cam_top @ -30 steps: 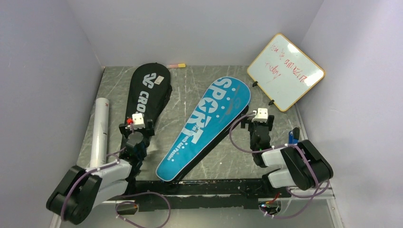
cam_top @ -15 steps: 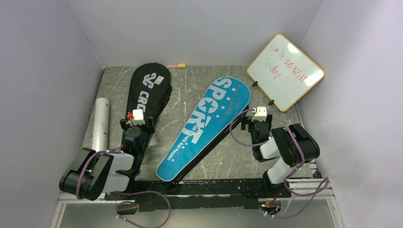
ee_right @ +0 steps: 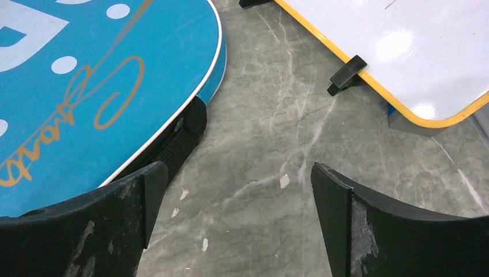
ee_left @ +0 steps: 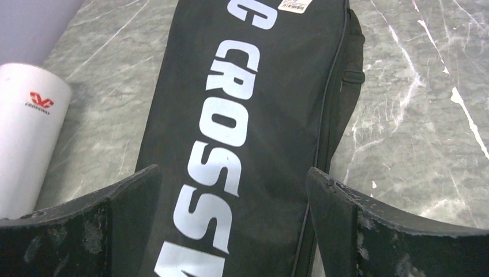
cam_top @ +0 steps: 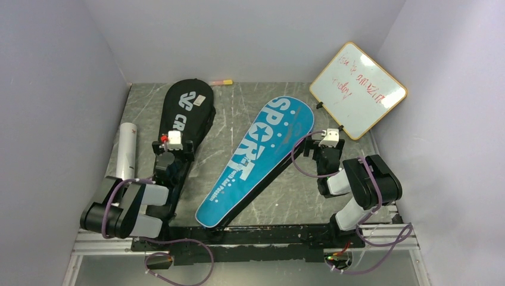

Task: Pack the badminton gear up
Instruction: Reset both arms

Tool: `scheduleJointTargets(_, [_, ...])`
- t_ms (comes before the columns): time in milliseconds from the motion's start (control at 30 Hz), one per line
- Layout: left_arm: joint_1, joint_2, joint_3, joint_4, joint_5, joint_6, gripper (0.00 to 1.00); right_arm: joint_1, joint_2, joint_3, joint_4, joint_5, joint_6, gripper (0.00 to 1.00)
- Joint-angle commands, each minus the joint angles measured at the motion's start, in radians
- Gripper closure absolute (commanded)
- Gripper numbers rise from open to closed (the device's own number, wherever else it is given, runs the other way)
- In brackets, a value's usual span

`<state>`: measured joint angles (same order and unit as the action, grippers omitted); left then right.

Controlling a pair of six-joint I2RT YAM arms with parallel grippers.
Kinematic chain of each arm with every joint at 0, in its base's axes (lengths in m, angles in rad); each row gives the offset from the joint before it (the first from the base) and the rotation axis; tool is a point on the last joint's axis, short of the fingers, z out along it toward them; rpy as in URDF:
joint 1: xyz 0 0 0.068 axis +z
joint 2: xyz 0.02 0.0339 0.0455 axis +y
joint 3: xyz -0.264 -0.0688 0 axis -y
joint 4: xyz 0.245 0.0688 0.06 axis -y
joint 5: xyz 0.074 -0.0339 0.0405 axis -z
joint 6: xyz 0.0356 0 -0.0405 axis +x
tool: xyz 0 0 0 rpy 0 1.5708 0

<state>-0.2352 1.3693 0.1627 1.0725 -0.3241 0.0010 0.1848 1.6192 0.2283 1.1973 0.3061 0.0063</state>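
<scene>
Along the left edge of the grey marbled table [cam_top: 286,199] lies a white tube [cam_top: 125,152] with a small red logo; the lettering under it is too small to read. Just right of it the black bag [cam_top: 189,110] runs from the far-left corner toward the near edge. It carries a white emblem, big white letters beginning "CROSS", and a white barcode sticker near its head. The left arm is folded low at the near-left corner. The left gripper [ee_left: 232,173] hangs over the bag's middle with its jaws spread wide, holding nothing.

In the middle the blue bag [cam_top: 262,155] lies slantwise, with "SPORT" in white, a star serving as the O, smaller white script toward the near edge and a gold signature-like scrawl. The right arm is bent at the near-right corner with its elbow up. The right gripper [ee_right: 237,168] is wide open and empty over bare table between the blue bag and the whiteboard [cam_top: 358,89]. The orange-rimmed whiteboard leans at the far-right corner, and its red handwriting is illegible.
</scene>
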Motion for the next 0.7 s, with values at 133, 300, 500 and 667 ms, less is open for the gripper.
scheduleJointTargets(133, [0.042, 0.151, 0.142, -0.038, 0.210, 0.095, 0.14, -0.002, -0.014, 0.014, 0.037, -0.008, 0.014, 0.00])
scheduleJointTargets(300, [0.065, 0.219, 0.040, 0.229, 0.220, 0.067, 0.03, -0.002, -0.015, 0.011, 0.043, -0.008, 0.012, 0.00])
scheduleJointTargets(500, [0.060, 0.248, 0.111, 0.122, 0.202, 0.076, 0.03, -0.002, -0.014, 0.013, 0.042, -0.007, 0.013, 0.00])
scheduleJointTargets(667, [0.060, 0.254, 0.127, 0.097, 0.237, 0.091, 0.03, -0.002, -0.013, 0.013, 0.041, -0.008, 0.014, 0.00])
